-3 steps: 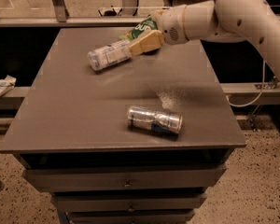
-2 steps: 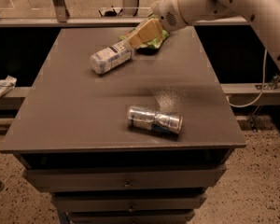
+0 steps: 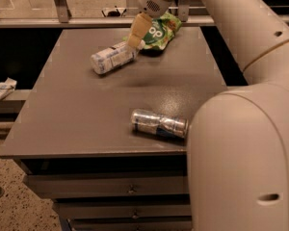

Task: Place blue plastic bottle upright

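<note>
The blue plastic bottle (image 3: 112,58) lies on its side at the back of the grey table (image 3: 77,119), its cap end pointing right toward the green snack pouch (image 3: 163,32). My gripper (image 3: 135,38) reaches down from above and hangs right over the bottle's cap end, in front of the pouch's left edge. It hides the cap. I cannot tell whether it touches the bottle. The silver-blue can (image 3: 159,123) lies on its side near the table's front right.
My arm's big white links (image 3: 241,143) fill the right foreground and hide the table's right edge. A white crumpled packet (image 3: 2,90) lies on a ledge to the left. Drawers (image 3: 130,189) sit under the tabletop. A metal rail (image 3: 86,20) runs behind the table.
The gripper has moved left from over the pouch to the bottle's cap end. The arm has swung into the right foreground. The bottle and can have not moved.
</note>
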`<state>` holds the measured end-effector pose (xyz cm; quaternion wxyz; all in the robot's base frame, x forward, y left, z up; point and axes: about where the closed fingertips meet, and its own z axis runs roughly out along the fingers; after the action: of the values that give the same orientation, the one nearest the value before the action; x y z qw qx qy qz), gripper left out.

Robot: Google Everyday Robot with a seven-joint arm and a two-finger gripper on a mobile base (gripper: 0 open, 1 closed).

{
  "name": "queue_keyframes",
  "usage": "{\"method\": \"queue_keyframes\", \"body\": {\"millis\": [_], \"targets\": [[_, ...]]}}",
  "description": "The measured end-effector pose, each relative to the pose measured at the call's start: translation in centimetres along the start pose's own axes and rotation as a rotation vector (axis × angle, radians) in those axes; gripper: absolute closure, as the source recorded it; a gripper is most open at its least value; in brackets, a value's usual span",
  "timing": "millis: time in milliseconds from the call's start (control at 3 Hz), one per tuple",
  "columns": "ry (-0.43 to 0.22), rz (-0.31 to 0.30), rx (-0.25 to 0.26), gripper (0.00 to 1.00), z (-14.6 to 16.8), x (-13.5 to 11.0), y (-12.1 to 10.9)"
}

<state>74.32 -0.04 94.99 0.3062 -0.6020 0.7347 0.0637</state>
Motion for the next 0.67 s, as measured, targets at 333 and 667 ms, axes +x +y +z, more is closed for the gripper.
{"method": "queue_keyframes", "body": {"millis": [333,667], "targets": [[0.163,-0.155,-0.121,0.0,3.2,0.2,2.2],[0.292,-0.371,-0.245,0.0,6.5,0.2,4.1]]}}
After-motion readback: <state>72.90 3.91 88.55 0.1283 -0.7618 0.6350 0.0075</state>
